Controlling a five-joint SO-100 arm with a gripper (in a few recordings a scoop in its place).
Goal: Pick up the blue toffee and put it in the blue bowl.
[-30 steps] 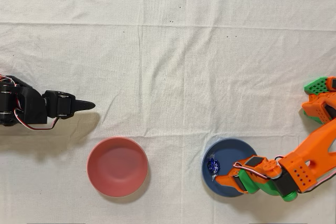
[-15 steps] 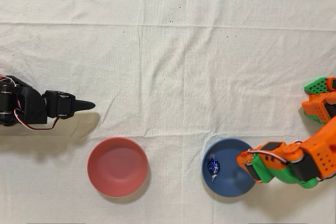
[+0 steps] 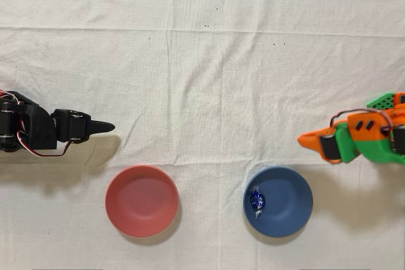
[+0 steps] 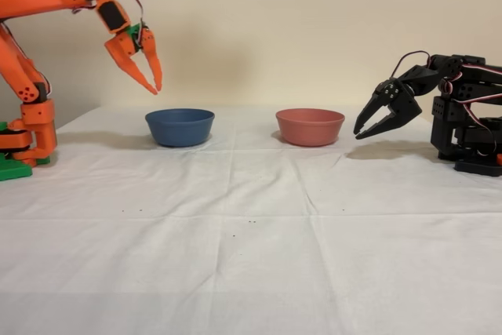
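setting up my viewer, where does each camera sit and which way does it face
Overhead view: fixed above, looking straight down on the white cloth; the orange arm's gripper enters at right, the idle black arm at left.
Fixed view: stands at table height, looking across from the side; the orange arm rises at left, gripper shut and raised.
Shared: blue bowl, pink-red bowl. The blue toffee shows only from overhead.

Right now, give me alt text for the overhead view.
The blue toffee lies inside the blue bowl, with the orange arm's empty gripper off to its upper right. A pink-red bowl sits left; a black arm idles.
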